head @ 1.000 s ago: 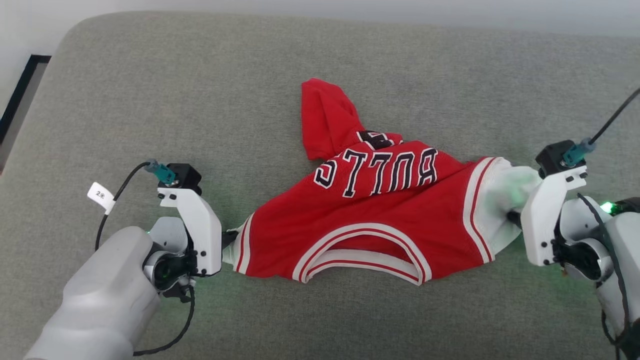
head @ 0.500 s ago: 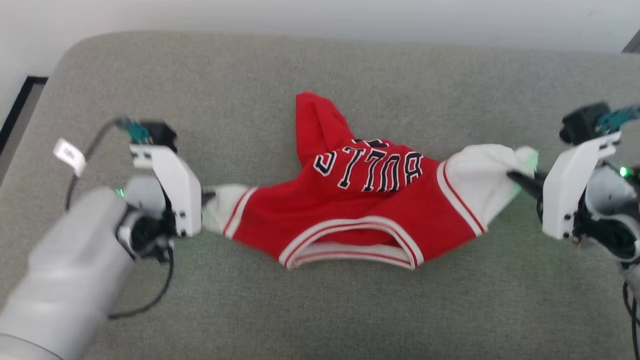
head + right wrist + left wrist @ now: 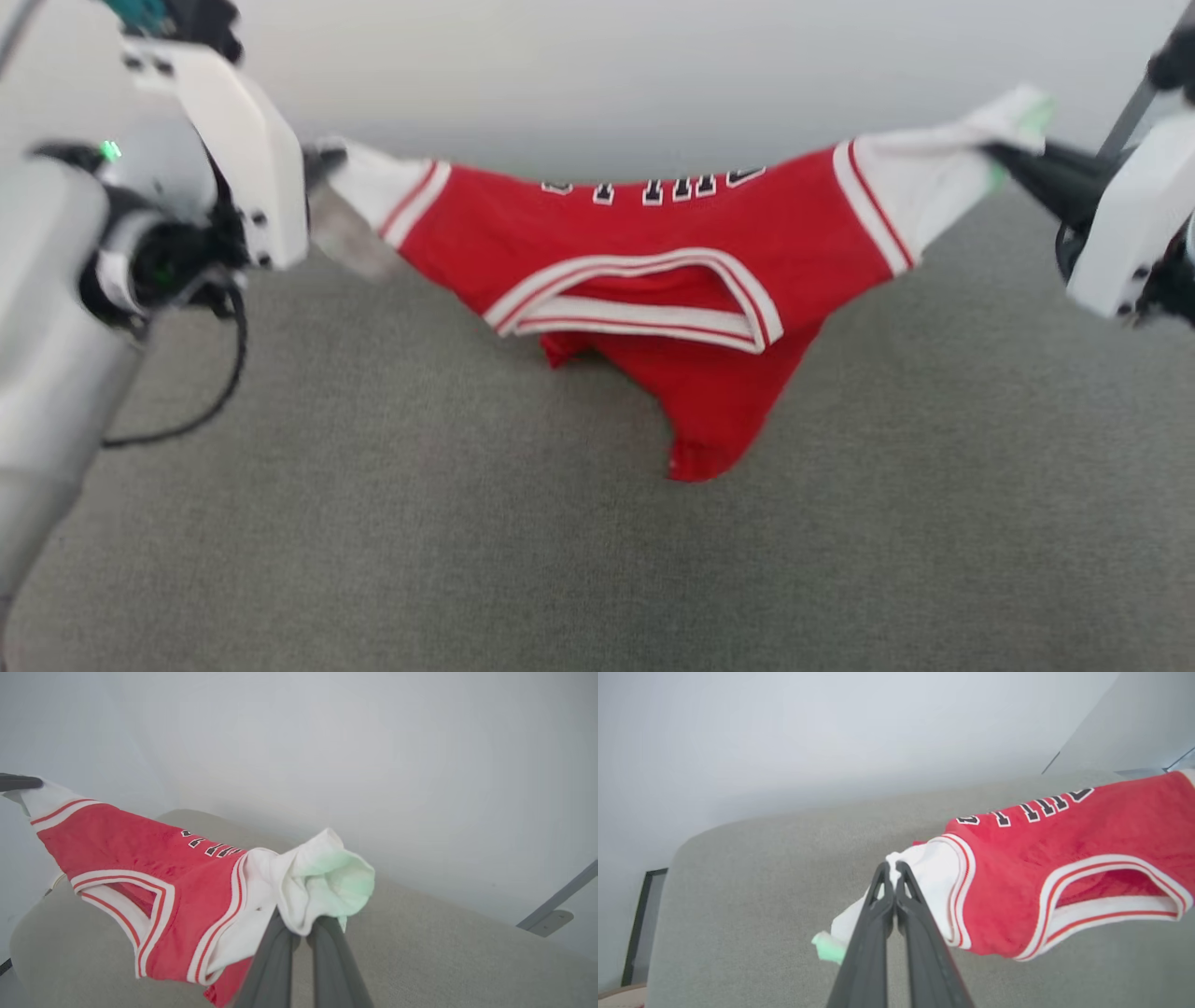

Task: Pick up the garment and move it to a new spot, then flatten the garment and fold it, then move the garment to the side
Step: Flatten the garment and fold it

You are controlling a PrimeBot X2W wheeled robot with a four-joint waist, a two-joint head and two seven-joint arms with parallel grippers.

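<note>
The garment (image 3: pixel 644 252), a red jersey with white sleeves and striped trim, hangs stretched in the air above the grey cushion. My left gripper (image 3: pixel 322 168) is shut on its left white sleeve (image 3: pixel 934 877), and my right gripper (image 3: pixel 994 149) is shut on the right white sleeve (image 3: pixel 322 882). The black lettering (image 3: pixel 653 187) shows only partly along the top edge. The collar (image 3: pixel 644 299) faces me and a red tail (image 3: pixel 709 439) droops down below it. In the left wrist view my left gripper (image 3: pixel 892 870) pinches the sleeve's edge.
The grey cushioned surface (image 3: pixel 560 541) spreads below the garment, with a pale wall (image 3: pixel 607 75) behind it. A dark frame (image 3: pixel 637 933) stands at the cushion's left edge, and a grey metal bracket (image 3: pixel 556 905) is at the far right.
Both grippers have risen with the sleeves and the garment has left the cushion, now hanging taut between them. The head camera has tilted up.
</note>
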